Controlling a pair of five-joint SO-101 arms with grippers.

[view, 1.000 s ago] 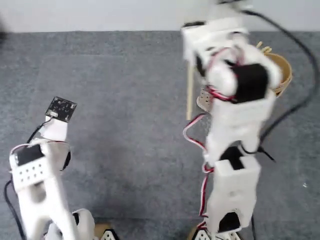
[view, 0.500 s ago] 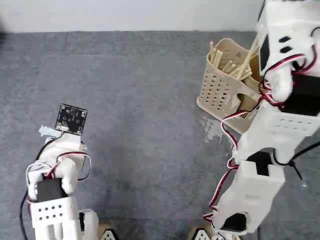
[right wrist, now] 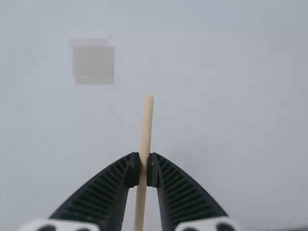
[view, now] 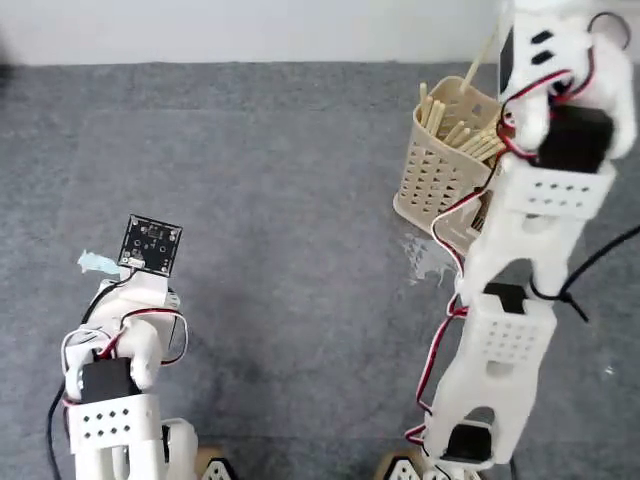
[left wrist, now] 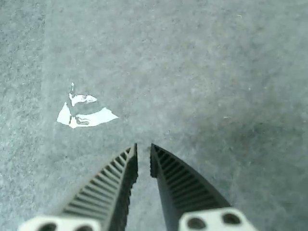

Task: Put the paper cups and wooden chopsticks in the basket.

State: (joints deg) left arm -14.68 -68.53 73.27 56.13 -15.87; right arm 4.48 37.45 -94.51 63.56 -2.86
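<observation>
1. The right gripper (right wrist: 143, 168) is clamped tight on one pale wooden chopstick (right wrist: 146, 125), raised before a pale wall; the left gripper (left wrist: 143, 154) is all but closed, a thin slit between its jaws, holding nothing, low over the carpet.
2. The beige perforated plastic basket (view: 432, 180) holds a bundle of wooden chopsticks (view: 468, 135) leaning upright; the right arm covers part of it.
3. Torn white scraps (view: 430, 262) lie just beside the basket's foot.
4. A grey carpet (view: 280, 180) covers the table; a white wall (view: 200, 30) stands behind.

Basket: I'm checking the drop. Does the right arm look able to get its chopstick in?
Probably yes. The right gripper is shut on the chopstick, the right arm stands over the basket, and its open top, though part filled with other chopsticks, looks unblocked.
</observation>
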